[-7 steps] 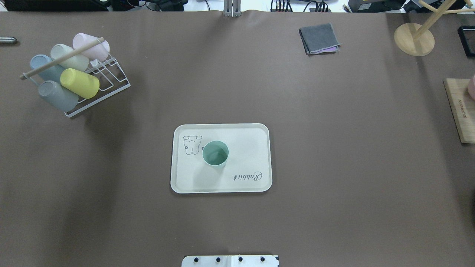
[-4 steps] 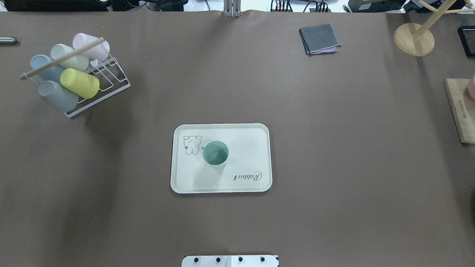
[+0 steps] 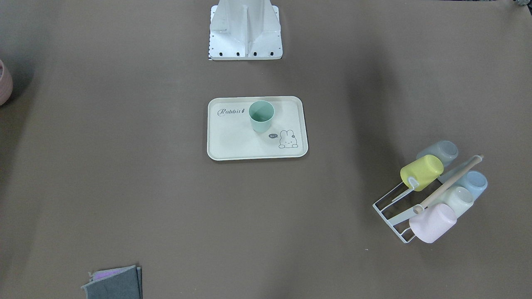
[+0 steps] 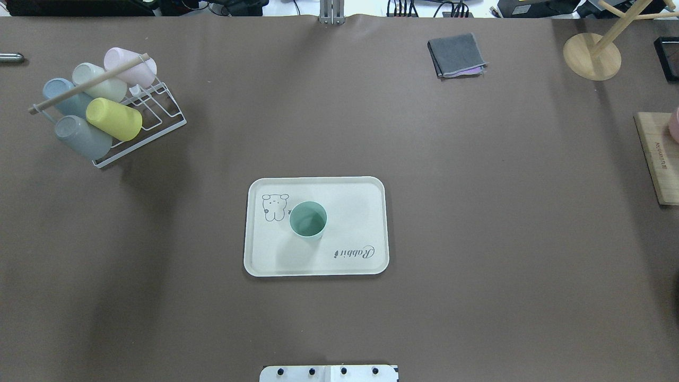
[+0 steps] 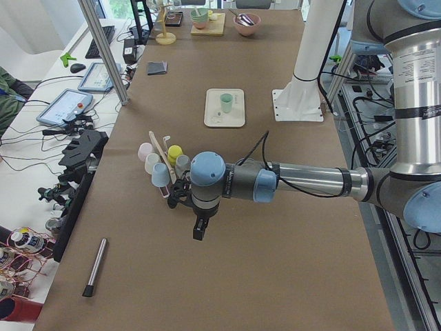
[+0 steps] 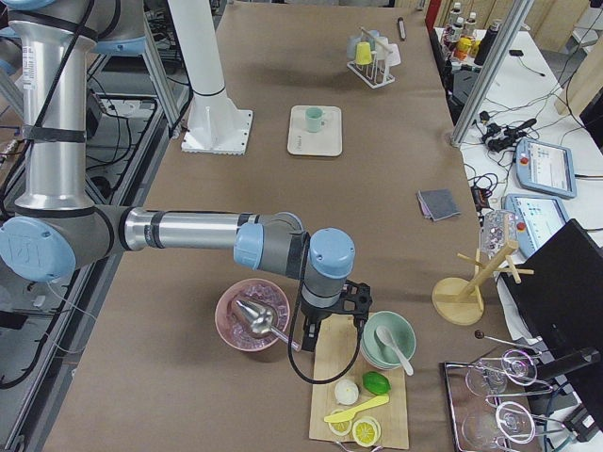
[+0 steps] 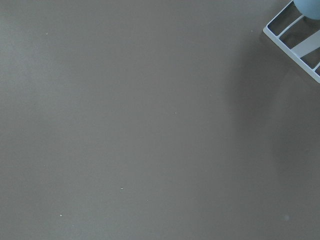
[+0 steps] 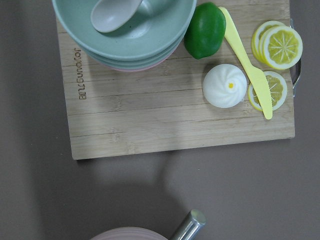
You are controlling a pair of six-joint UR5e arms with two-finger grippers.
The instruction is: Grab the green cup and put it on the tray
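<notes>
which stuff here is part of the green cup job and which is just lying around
Job:
- green cup, upright on the tray
- tray

Lying about:
- wire rack holding cups
- grey cloth
- wooden stand
- cutting board with bowls, lime, lemon slices

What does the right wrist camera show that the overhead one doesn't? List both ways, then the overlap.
Only the right wrist view: a spoon, a lime, a white bun, a yellow knife, lemon slices. Only the overhead view: the green cup upright on the tray, a cup rack, a grey cloth, a wooden stand. Both: the wooden board and stacked bowls, cut off at the overhead view's right edge.
</notes>
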